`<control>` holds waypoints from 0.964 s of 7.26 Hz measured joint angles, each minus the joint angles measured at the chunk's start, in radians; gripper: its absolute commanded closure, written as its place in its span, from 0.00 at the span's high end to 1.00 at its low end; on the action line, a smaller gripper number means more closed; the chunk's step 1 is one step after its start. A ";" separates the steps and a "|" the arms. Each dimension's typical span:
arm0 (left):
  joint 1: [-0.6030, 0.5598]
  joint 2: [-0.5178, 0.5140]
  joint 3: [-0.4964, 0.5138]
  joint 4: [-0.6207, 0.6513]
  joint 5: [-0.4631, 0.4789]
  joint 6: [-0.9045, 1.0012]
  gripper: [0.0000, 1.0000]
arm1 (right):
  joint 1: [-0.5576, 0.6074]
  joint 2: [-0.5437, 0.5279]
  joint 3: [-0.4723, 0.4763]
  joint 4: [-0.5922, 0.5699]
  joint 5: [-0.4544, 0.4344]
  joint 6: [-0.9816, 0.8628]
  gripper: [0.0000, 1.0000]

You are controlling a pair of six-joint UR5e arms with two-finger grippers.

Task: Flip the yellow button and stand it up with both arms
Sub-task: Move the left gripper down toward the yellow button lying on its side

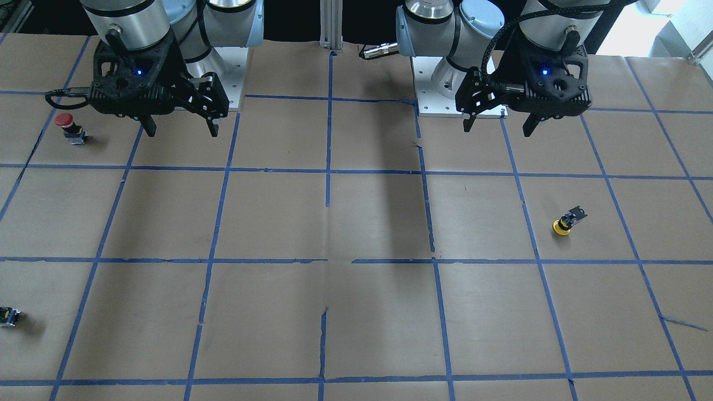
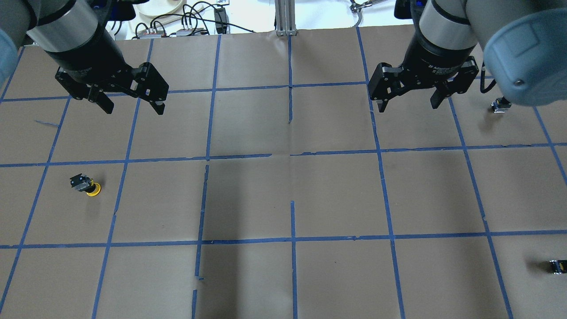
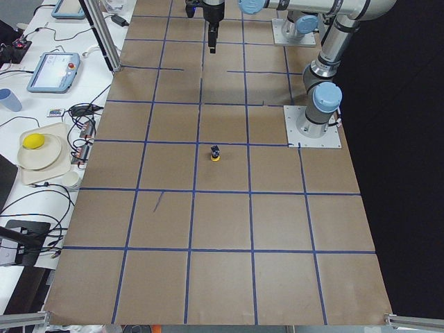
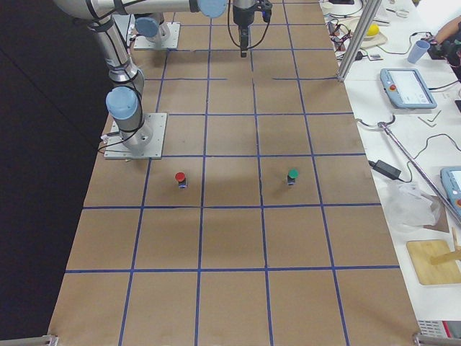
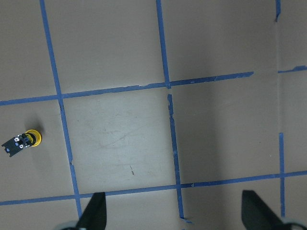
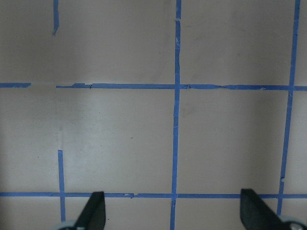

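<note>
Out past the left pincer, away from the robot and a bit to that pincer's outer side, sits the yellow button. It is down on the brown surface inside one blue tape square, well apart from the pincer. Its yellow cap is at the bottom, on the surface, and its black body points up with a small tilt.

Both arms hang high over the surface, close to the robot's side. The left pincer is wide open and has nothing in it. The right pincer is wide open too, with nothing between its two fingers. The two pincers are well apart from each other.

A red button stands on the surface near the right pincer, on its outer side. A small button with a green cap lies far out from that pincer, well in from the surface's edge.
</note>
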 measured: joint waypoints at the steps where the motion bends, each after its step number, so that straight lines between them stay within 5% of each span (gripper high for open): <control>1: 0.001 0.002 -0.003 0.000 -0.002 0.001 1.00 | 0.000 0.000 0.000 0.000 0.000 0.000 1.00; 4: 0.018 0.002 -0.009 -0.005 0.000 0.009 0.99 | 0.000 0.001 0.000 0.001 -0.001 0.000 1.00; 7: 0.200 0.001 -0.127 0.006 0.008 0.180 0.99 | -0.002 0.003 0.000 -0.001 0.000 0.000 1.00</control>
